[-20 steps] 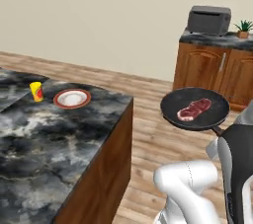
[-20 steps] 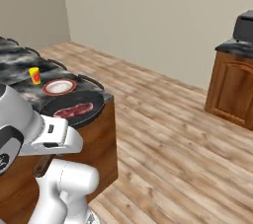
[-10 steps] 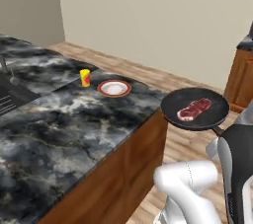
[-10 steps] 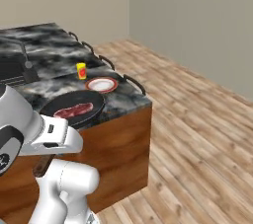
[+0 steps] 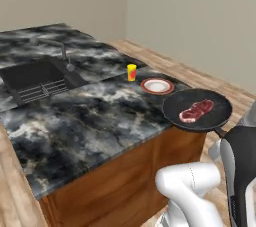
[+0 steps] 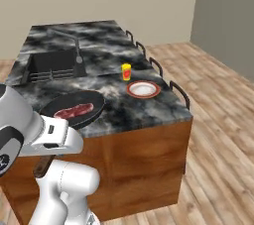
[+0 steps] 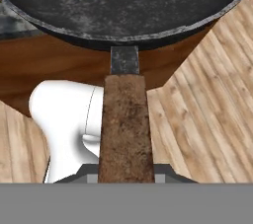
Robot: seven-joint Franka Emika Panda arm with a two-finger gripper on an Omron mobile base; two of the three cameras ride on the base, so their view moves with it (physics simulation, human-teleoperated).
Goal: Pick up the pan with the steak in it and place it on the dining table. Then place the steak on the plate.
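Plainly black pan (image 5: 198,108), marbled red steak (image 5: 196,110)

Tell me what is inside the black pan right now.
The steak lies alone inside the pan, a red marbled slab. The pan floor beneath the meat is covered, so it cannot be checked.

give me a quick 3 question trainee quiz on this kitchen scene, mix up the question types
1. True or false: the steak already lies on the plate.
2. Multiple choice: what stands right beside the plate on the dining table? A) a blue kettle B) a small yellow cup C) a green bowl
3. Short answer: by which part is the pan held?

Key
1. False. The steak lies in the pan, and the plate is bare.
2. B
3. By its wooden handle, which runs down to the gripper at the bottom of the hand view.
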